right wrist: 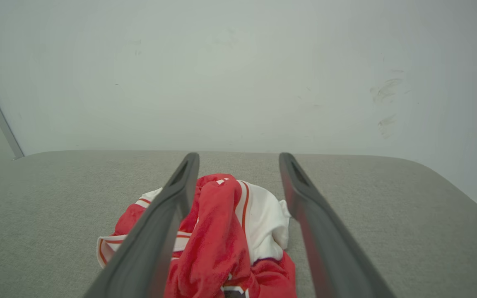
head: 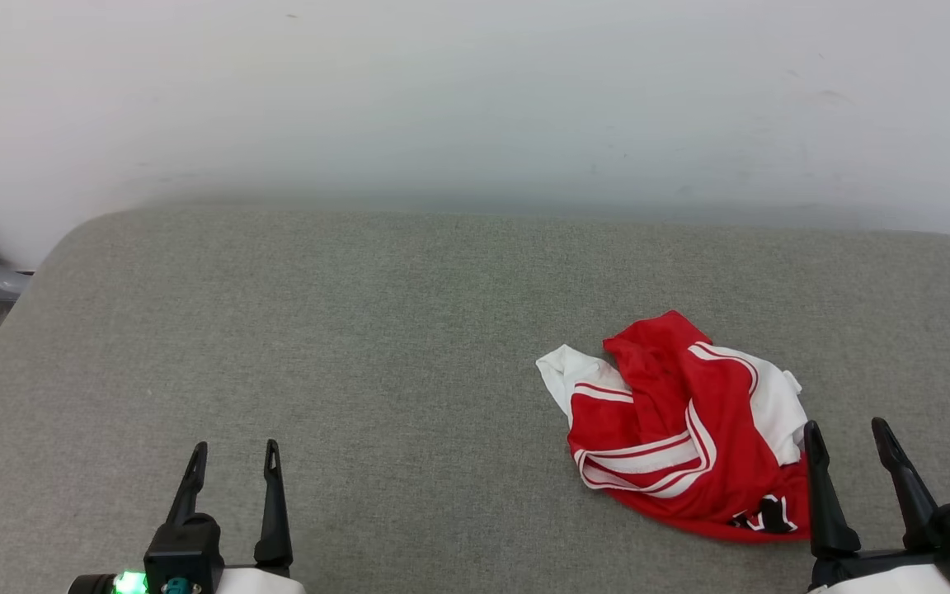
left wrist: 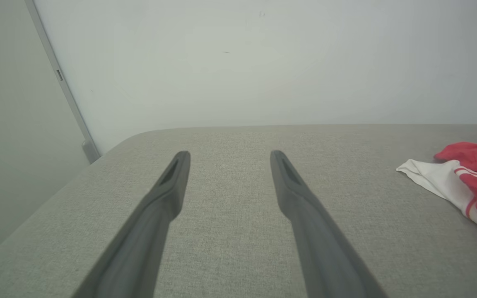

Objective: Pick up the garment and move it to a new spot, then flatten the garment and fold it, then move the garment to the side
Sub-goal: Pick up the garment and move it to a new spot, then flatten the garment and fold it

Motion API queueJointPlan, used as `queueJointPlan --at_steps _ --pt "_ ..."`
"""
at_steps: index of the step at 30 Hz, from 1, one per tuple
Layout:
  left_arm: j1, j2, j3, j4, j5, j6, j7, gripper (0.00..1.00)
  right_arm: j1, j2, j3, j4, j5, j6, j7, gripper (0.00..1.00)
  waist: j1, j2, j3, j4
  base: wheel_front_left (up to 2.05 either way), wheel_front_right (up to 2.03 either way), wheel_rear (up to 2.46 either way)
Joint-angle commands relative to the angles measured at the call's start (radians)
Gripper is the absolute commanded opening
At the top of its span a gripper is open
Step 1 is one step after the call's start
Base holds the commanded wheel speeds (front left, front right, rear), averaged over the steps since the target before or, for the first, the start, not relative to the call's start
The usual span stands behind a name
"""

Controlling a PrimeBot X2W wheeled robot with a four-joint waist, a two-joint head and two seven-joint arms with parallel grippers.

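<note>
Garment (head: 681, 429) (red soft-cloth basketball-style T-shirt, white short sleeves, red-and-white striped trim) lies in a crumpled heap on the grey fabric-covered worktop (head: 359, 330), about 4 o'clock from the worktop's middle in the head view. It is not flattened and not folded. A bit of black white-outlined lettering (head: 764, 516) peeks out at the heap's 5 o'clock edge. One white sleeve (head: 562, 371) lies out flat at the heap's 10 o'clock. A plain pale wall (head: 475, 99) stands at 12 o'clock.

Right hand (head: 844, 424): two long dark fingers spread wide, holding nothing, at the heap's 4 o'clock. Its inner finger overlaps the heap's edge in the head view (contact cannot be told). In the right wrist view the right hand (right wrist: 239, 155) has the garment (right wrist: 222, 231) low between its fingers.

Left hand (head: 235, 445): at 7 o'clock of the head view, fingers spread, empty, well apart from the heap. In the left wrist view the left hand (left wrist: 229, 153) points at bare worktop, with the garment (left wrist: 470, 178) at 3 o'clock.

Handling, as a judgement: the shirt is light and limp, with no stiffness, so it will sag and trail when lifted. The jersey cloth is likely a bit slick. The best first pinch is the raised red fold at the heap's 12 o'clock, or the thicker striped trim. Biting deep risks catching several layers. The shoulders and hem corners needed for flattening are buried in the heap.
</note>
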Motion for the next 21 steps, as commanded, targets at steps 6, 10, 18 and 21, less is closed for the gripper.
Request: queueJointPlan --at_steps 6,10,18,21 --pt "0.005 -0.021 0.023 0.009 0.026 -0.023 -0.003 1.0 0.005 0.002 0.0 0.009 0.007 -0.001 -0.002 1.0 0.0 -0.0001 -0.003 0.002 0.0 0.0 0.0" --pt "0.009 -0.032 0.031 0.01 0.037 -0.031 -0.003 1.0 0.005 0.002 0.001 0.01 0.006 -0.001 -0.002 1.0 0.0 -0.0001 -0.003 0.002 0.0 0.0 0.0" --pt "0.006 -0.042 0.048 0.017 0.053 -0.046 -0.003 1.0 0.001 0.002 0.002 0.01 0.005 -0.001 -0.002 1.0 0.0 -0.0001 -0.001 0.002 0.0 0.0 0.0" --pt "-0.009 -0.043 0.053 0.018 0.053 -0.057 -0.003 1.0 -0.003 0.002 0.003 0.008 0.003 -0.001 -0.002 1.0 0.0 -0.0001 0.001 0.001 0.0 0.0 0.0"
